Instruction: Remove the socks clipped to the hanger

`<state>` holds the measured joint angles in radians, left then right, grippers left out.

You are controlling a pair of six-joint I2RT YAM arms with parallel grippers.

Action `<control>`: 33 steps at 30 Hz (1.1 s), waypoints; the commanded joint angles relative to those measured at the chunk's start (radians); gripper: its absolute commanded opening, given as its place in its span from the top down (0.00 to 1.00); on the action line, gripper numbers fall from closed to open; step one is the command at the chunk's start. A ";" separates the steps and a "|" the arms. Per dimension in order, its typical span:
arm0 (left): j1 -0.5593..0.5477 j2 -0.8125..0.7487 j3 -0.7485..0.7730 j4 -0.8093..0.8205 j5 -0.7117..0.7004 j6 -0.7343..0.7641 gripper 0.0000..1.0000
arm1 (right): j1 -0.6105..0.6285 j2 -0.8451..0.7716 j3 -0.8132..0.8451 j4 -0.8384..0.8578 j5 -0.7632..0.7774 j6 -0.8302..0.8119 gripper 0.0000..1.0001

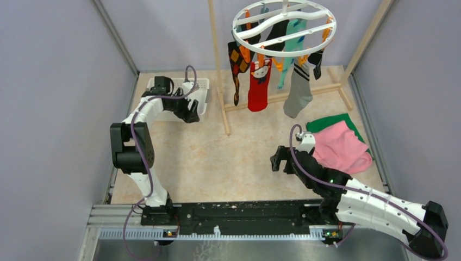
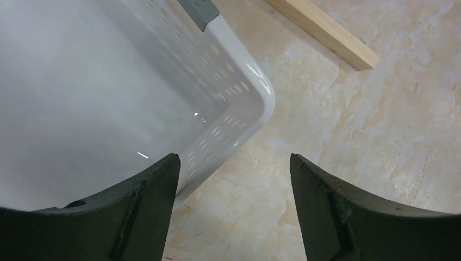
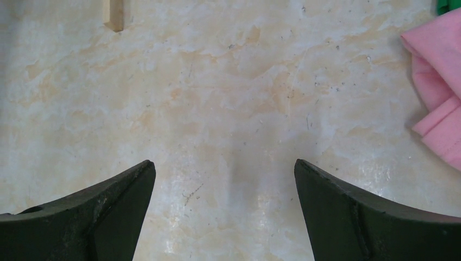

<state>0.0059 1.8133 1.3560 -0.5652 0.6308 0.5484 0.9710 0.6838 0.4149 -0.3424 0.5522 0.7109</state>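
The white ring hanger (image 1: 282, 24) hangs at the top centre from the wooden rack, with orange and teal clips. Several socks hang from it: a black argyle sock (image 1: 237, 62), a red sock (image 1: 259, 84), a teal sock (image 1: 289, 49), a grey sock (image 1: 298, 92) and a black sock (image 1: 317, 60). My left gripper (image 1: 191, 114) is open and empty at the near right corner of the white basket (image 1: 203, 89); the left wrist view shows its gap (image 2: 232, 163) over the table beside the basket corner (image 2: 255, 92). My right gripper (image 1: 278, 157) is open and empty above bare table, as the right wrist view (image 3: 224, 166) shows.
The wooden rack frame (image 1: 220, 81) stands at the back; its foot rail shows in the left wrist view (image 2: 326, 38). Folded pink cloth (image 1: 341, 147) lies on a green cloth (image 1: 329, 122) at the right, and the pink cloth shows in the right wrist view (image 3: 437, 81). Grey walls enclose the table.
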 commanded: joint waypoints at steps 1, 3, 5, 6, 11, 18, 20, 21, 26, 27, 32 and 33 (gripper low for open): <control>-0.003 -0.022 0.028 -0.141 0.012 0.144 0.21 | 0.022 0.000 0.050 0.049 0.011 0.005 0.02; -0.003 -0.015 0.013 -0.160 -0.009 0.164 0.28 | 0.030 0.004 0.052 0.051 0.012 0.002 0.05; -0.003 -0.017 -0.007 -0.188 -0.018 0.180 0.39 | 0.042 0.009 0.058 0.047 0.015 -0.002 0.09; -0.026 -0.022 -0.014 -0.217 -0.018 0.187 0.44 | 0.045 0.014 0.061 0.045 0.016 -0.005 0.10; -0.034 -0.156 -0.174 -0.278 0.012 0.229 0.59 | 0.049 0.040 0.080 0.057 -0.002 -0.021 0.14; -0.095 -0.375 -0.426 -0.295 0.058 0.216 0.64 | 0.048 0.124 0.117 0.115 -0.049 -0.030 0.14; -0.149 -0.417 -0.453 -0.311 0.066 0.199 0.61 | 0.049 0.166 0.134 0.141 -0.062 -0.033 0.15; -0.181 -0.436 -0.463 -0.316 0.065 0.194 0.59 | 0.049 0.190 0.145 0.156 -0.070 -0.036 0.15; -0.326 -0.516 -0.464 -0.329 0.027 0.181 0.14 | 0.070 0.344 0.238 0.231 -0.103 -0.044 0.14; -0.330 -0.526 -0.449 -0.342 0.033 0.186 0.05 | 0.076 0.391 0.261 0.247 -0.112 -0.049 0.13; -0.307 -0.553 -0.244 -0.470 0.010 0.192 0.01 | 0.092 0.577 0.400 0.333 -0.164 -0.100 0.12; -0.279 -0.562 -0.200 -0.481 0.006 0.186 0.01 | 0.092 0.614 0.428 0.360 -0.178 -0.114 0.12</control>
<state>-0.3199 1.3014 0.9791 -0.9691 0.6300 0.7246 1.0492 1.1931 0.7197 -0.1162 0.4320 0.6552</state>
